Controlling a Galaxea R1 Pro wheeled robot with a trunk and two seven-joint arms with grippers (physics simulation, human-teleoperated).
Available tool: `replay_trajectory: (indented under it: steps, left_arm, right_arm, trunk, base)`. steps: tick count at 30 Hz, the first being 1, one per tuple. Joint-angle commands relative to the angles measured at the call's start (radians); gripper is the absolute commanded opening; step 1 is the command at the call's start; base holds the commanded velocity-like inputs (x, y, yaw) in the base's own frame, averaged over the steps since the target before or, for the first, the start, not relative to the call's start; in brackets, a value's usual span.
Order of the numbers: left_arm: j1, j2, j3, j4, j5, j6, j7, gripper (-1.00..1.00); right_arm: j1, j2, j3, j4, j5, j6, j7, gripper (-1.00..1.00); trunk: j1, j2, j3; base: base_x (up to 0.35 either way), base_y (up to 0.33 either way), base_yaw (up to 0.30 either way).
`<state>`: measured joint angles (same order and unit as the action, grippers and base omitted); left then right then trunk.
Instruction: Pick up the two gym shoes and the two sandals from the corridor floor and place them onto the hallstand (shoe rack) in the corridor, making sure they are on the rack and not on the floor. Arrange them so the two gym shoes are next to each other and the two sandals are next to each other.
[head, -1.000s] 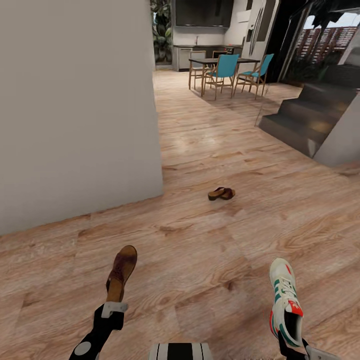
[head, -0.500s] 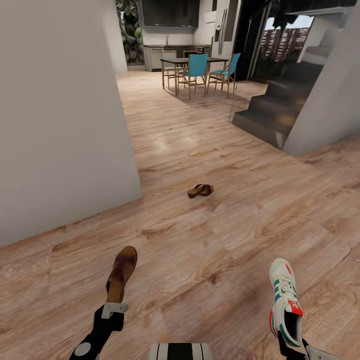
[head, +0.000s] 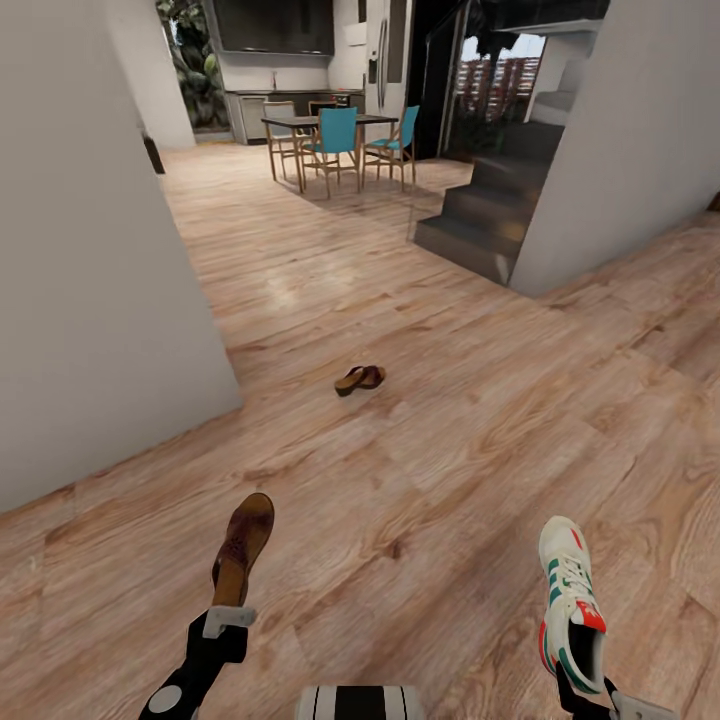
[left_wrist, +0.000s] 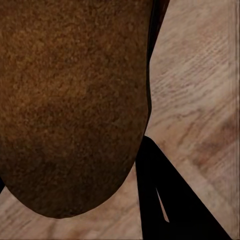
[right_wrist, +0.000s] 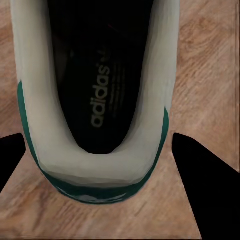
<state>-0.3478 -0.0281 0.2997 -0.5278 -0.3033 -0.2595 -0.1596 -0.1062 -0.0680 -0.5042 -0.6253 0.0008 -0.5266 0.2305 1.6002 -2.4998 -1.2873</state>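
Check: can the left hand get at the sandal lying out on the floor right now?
Probably not: the left hand already holds a sandal, and the loose sandal lies well ahead on the corridor floor.

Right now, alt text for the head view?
The left gripper holds a brown sandal and the right gripper a white gym shoe, both held out over the wood floor. A second sandal lies on the floor ahead, with a grey wall at left and stairs and a dining table beyond.
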Motion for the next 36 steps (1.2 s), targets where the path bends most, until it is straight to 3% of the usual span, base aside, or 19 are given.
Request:
replay_trajectory:
  steps: [1,21,28,36]
  left_arm:
    - [0.000,-0.001,0.009,-0.001,-0.010,-0.003,-0.007,-1.00]
    - [0.000,-0.003,0.007,-0.002,-0.010,-0.005,-0.008,-1.00]
    - [0.000,-0.002,0.007,-0.003,-0.010,-0.004,-0.008,-1.00]
    - [0.000,-0.002,0.007,-0.008,-0.010,-0.004,-0.008,-1.00]
  right_arm:
    - [-0.001,0.001,-0.005,0.001,-0.001,-0.003,0.009,-1.00]
    - [-0.001,0.001,-0.006,0.001,-0.001,-0.003,0.009,-1.00]
    - [-0.001,0.001,-0.006,0.001,-0.002,-0.003,0.009,-1.00]
    - [-0.001,0.001,-0.007,0.001,-0.002,-0.003,0.009,-1.00]
  trunk:
    - [0.000,0.000,-0.001]
    - [0.000,0.000,0.003]
    - [0.003,-0.002,-0.021]
    - [0.003,-0.002,-0.019]
  base:
    - [0.000,0.000,-0.300]
    - [0.000,0.000,-0.300]
    - [0.000,0.000,-0.300]
    - [0.000,0.000,-0.300]
